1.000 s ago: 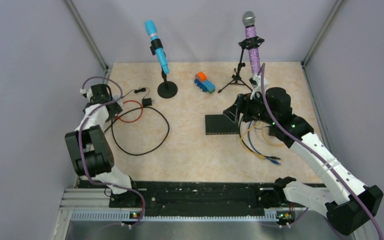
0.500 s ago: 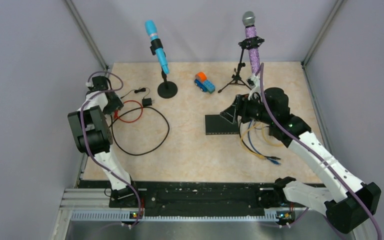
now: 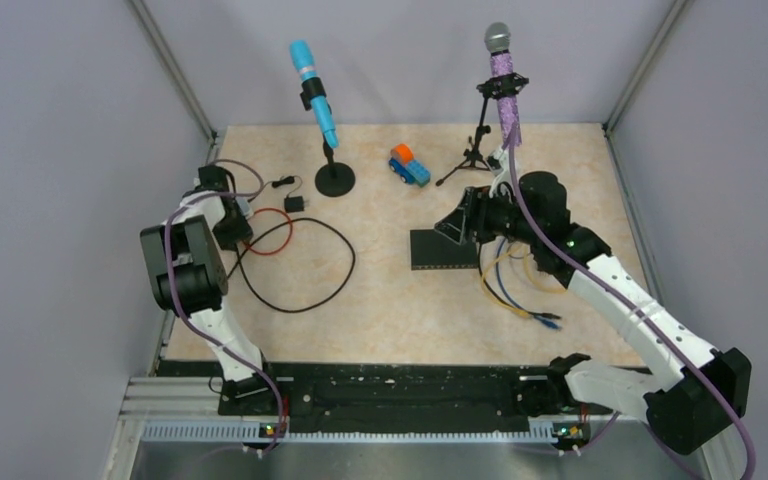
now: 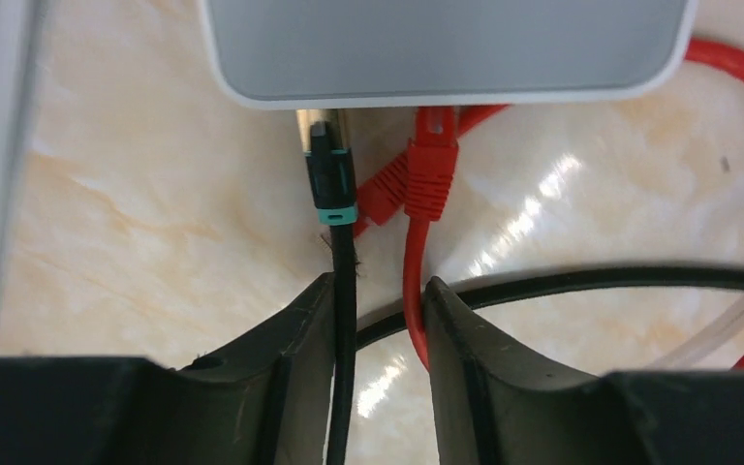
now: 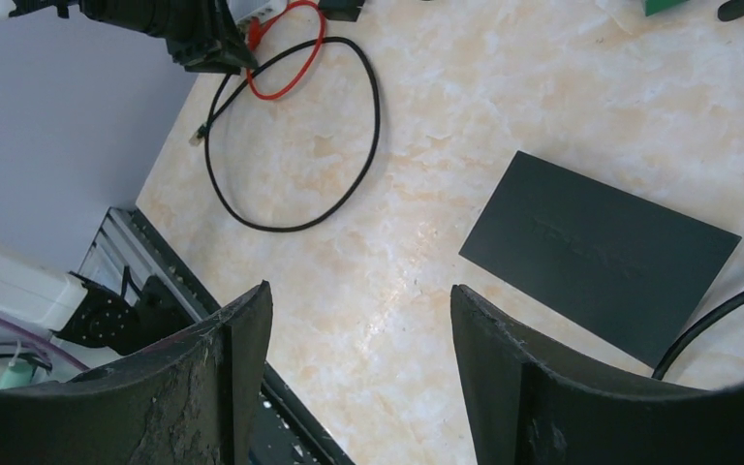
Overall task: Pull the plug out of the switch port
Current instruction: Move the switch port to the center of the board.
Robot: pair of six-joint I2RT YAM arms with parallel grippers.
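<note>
The switch, a flat black box (image 3: 443, 249) (image 5: 601, 254), lies mid-table. Its port and plug are hidden under my right arm; yellow and blue cables (image 3: 508, 282) run out from its right side. High above the table near the box my right gripper (image 3: 457, 224) (image 5: 360, 291) hovers open and empty. At the far left my left gripper (image 3: 239, 224) (image 4: 378, 283) sits low on the table by a white flat box (image 4: 446, 48). Its narrowed jaws straddle a black cable (image 4: 345, 320) and a red cable (image 4: 411, 300), with bare table between the two. A black plug (image 4: 330, 174) and a red plug (image 4: 430, 170) meet the white box's edge.
A blue microphone on a round base (image 3: 316, 98) and a purple microphone on a tripod (image 3: 503, 85) stand at the back. A toy truck (image 3: 409, 165) lies between them. A tiny black cube (image 3: 294, 204), a black cable loop (image 3: 305, 275) and a red loop (image 3: 276, 232) lie at left.
My left gripper has shifted right, away from the side wall, and its jaws have narrowed around the two cables. The right gripper has edged slightly left over the switch.
</note>
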